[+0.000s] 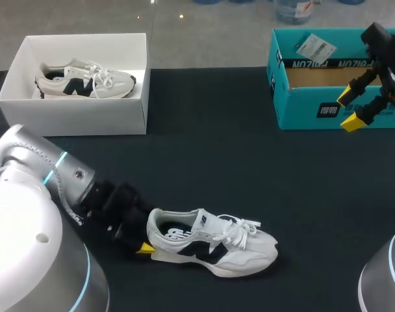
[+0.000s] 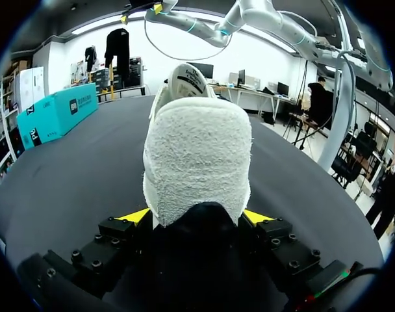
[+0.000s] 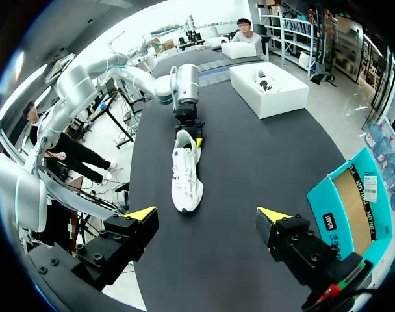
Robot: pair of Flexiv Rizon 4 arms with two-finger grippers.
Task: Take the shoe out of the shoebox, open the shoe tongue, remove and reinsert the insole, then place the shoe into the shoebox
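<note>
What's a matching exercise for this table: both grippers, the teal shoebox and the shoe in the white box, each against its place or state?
1 left gripper
2 right gripper
3 teal shoebox
4 boxed shoe

A in the white box
B open, holding nothing
C shut on the heel of the table shoe
D open-topped, no shoe visible inside

Pairs: 1-C, 2-B, 3-D, 4-A

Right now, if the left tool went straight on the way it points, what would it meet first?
The white shoe: its heel sits gripped in the left tool, directly ahead.
</note>
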